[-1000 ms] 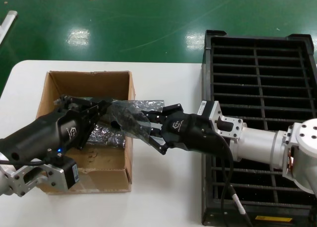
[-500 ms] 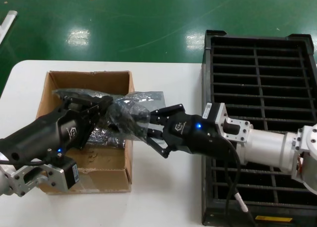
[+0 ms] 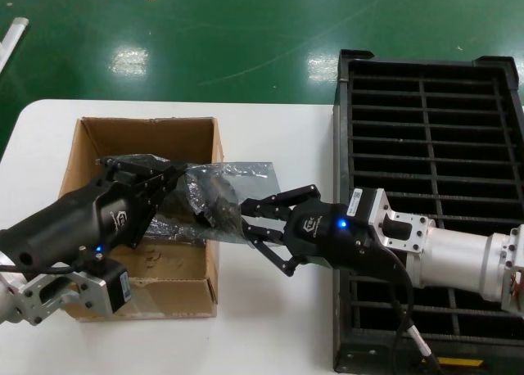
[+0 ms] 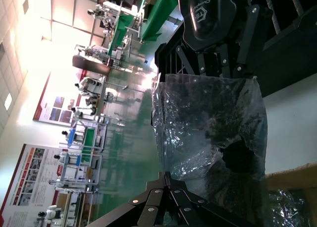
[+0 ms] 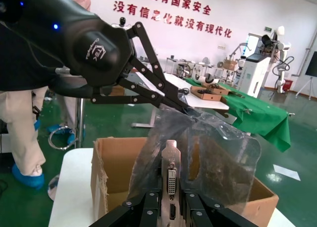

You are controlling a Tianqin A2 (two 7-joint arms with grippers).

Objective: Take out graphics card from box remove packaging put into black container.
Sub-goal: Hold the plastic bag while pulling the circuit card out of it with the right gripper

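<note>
The packaging (image 3: 237, 178), a crinkly grey bag, hangs stretched between my two grippers over the right wall of the box (image 3: 147, 133). My left gripper (image 3: 174, 177) is shut on the bag's left end above the box; its closed fingertips show in the left wrist view (image 4: 166, 176) pinching the bag (image 4: 208, 123). My right gripper (image 3: 248, 218) is shut on the graphics card (image 3: 209, 196), whose dark body is still inside the bag. In the right wrist view the silver bracket (image 5: 171, 180) stands between the fingers. The black container (image 3: 426, 113) lies at the right.
More shiny crinkled plastic (image 3: 176, 226) lies on the box floor. The white table (image 3: 270, 309) runs between box and container. My right arm reaches across the container, near its yellow label (image 3: 450, 363). Green floor lies beyond the table.
My right gripper has pulled to the right, away from the box, with the card's bracket. The bag has stretched out flatter between the grippers. The left gripper has stayed over the box.
</note>
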